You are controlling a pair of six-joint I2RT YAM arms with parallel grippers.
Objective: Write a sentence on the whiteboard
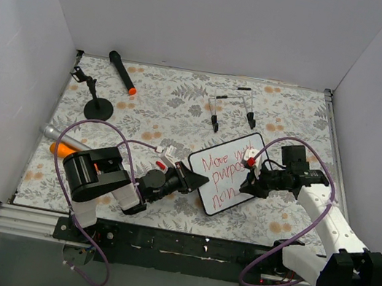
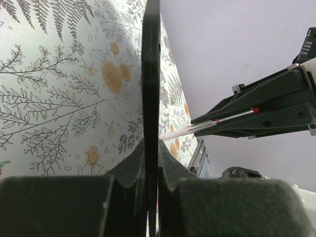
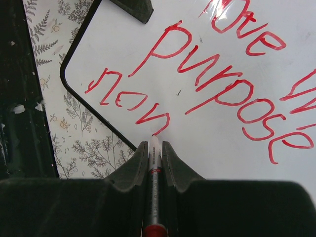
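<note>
Just right of centre in the overhead frame, the small glossy black-framed whiteboard (image 1: 204, 166) carries the red handwritten words (image 1: 227, 170) "Move with purpose no" and a last "w" still unfinished. My right pincer (image 3: 154, 148) is clamped on a slim red-banded marker (image 3: 154, 182), its tip touching the board at that "w". My left pincer (image 2: 150, 148) is pinched tight on the board's black edge.

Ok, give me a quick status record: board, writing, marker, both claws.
whiteboard: on the floral table, one edge clamped
sentence: red, reads "Move with purpose no" and an unfinished "w", "with" partly hidden
marker: tip on the whiteboard at the unfinished "w"
left claw: shut on the whiteboard's edge
right claw: shut on the marker
</note>
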